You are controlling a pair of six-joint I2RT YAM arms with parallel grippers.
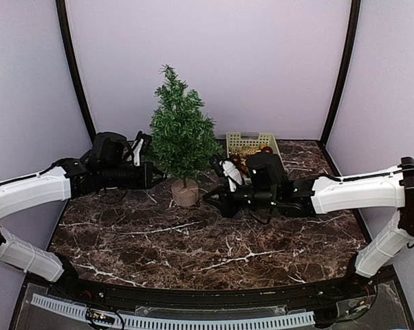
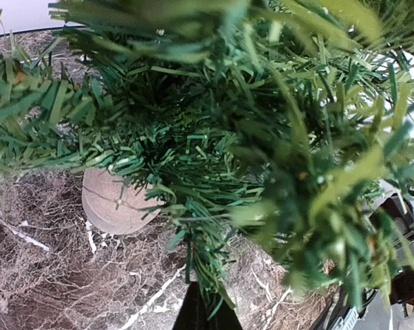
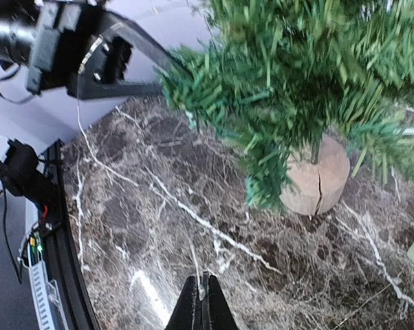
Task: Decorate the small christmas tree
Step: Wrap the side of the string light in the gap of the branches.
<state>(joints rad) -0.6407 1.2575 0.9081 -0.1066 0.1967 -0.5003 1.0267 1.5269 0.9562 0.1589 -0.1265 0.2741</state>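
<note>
The small christmas tree (image 1: 180,130) stands on its round tan base (image 1: 186,193) at the back middle of the marble table. My left gripper (image 1: 157,177) reaches into its lower left branches. In the left wrist view the gripper (image 2: 205,306) is shut on a green branch tip of the tree (image 2: 214,137), with the base (image 2: 111,203) beyond. My right gripper (image 1: 214,198) is raised, just right of the base. In the right wrist view it (image 3: 205,295) is shut on a thin pale thread, and no ornament shows on it. The tree (image 3: 296,62) and base (image 3: 317,180) lie ahead.
A pale yellow basket (image 1: 252,139) with several small gold and red ornaments stands behind my right wrist, right of the tree. The left gripper (image 3: 167,79) shows in the right wrist view at the tree's edge. Curved black frame posts rise at both back corners.
</note>
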